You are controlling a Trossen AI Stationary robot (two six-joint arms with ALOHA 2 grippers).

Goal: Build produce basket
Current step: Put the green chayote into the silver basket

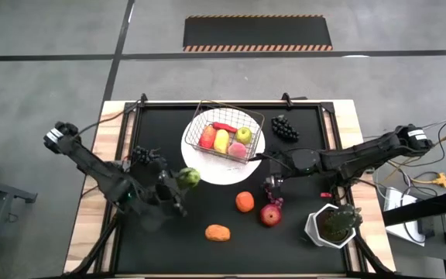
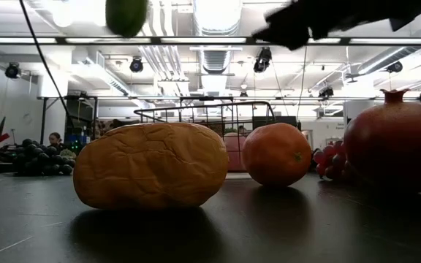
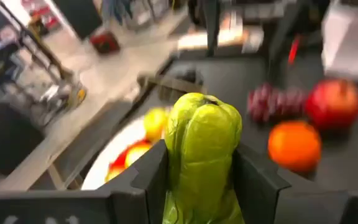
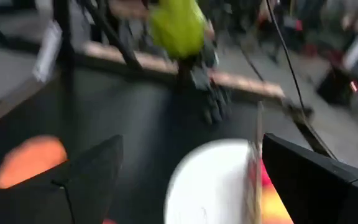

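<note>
Just off the near-left edge of the white plate [image 1: 207, 172], my left gripper [image 1: 181, 181] hangs above the counter [image 1: 231, 248], pinching a green pepper [image 1: 190, 177] between its fingers [image 3: 154, 171]. My right gripper [image 1: 272, 184] sits across the plate's near-right side with its fingers [image 4: 89, 165] spread wide and nothing between them. The basket [image 1: 227, 133] stands on the plate, already carrying red, yellow, green and pink produce. A dark grape bunch [image 1: 285, 128] lies just right of the basket; another dark bunch [image 1: 144, 156] lies near my left arm. Nearer the front edge lie an orange [image 1: 244, 201], a pomegranate [image 1: 269, 215], a purple grape bunch [image 1: 274, 202], an orange-brown fruit [image 1: 217, 232] and a potted plant [image 1: 334, 225].
</note>
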